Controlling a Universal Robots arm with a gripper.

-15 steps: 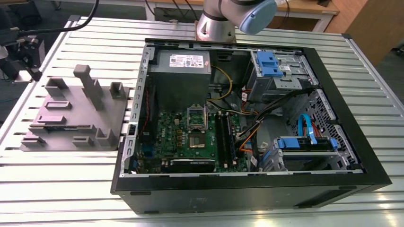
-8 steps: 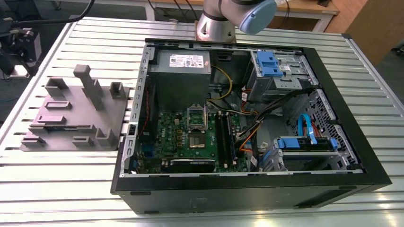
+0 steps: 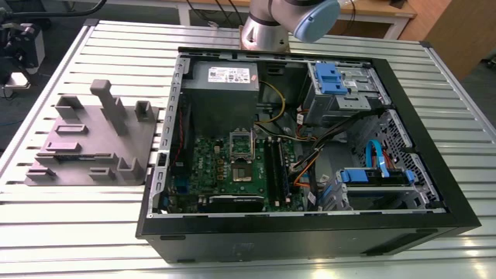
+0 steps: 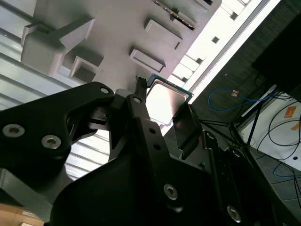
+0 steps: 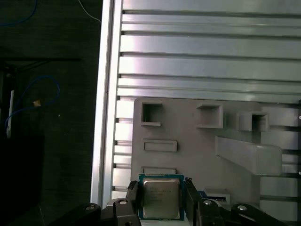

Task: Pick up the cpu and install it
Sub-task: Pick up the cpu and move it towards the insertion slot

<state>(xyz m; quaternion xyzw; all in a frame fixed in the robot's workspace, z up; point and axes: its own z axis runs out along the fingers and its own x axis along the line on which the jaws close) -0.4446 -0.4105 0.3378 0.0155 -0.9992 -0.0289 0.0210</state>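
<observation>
Item: the cpu (image 5: pixel 161 200), silver top showing, sits above the grey fixture (image 5: pixel 197 155) on the table (image 5: pixel 188 61).
Gripper (image 5: pixel 162 187): partly closed, fingers (image 5: pixel 133 195) pressed to two opposite edges of the chip, so you appear to have it grasped.
Progress: pick-up looks made. Carrying it to the socket (image 3: pixel 241 172) in the computer case (image 3: pixel 310 238) and seating it are left.

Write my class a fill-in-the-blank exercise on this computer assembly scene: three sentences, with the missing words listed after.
1. In the first wrist view the gripper is shut on the ___.
2. The plastic fixture with upright blocks is ___ in colour.
3. The fixture stands on the exterior view's ___ of the open computer case.
Missing words: cpu; grey; left.
</observation>
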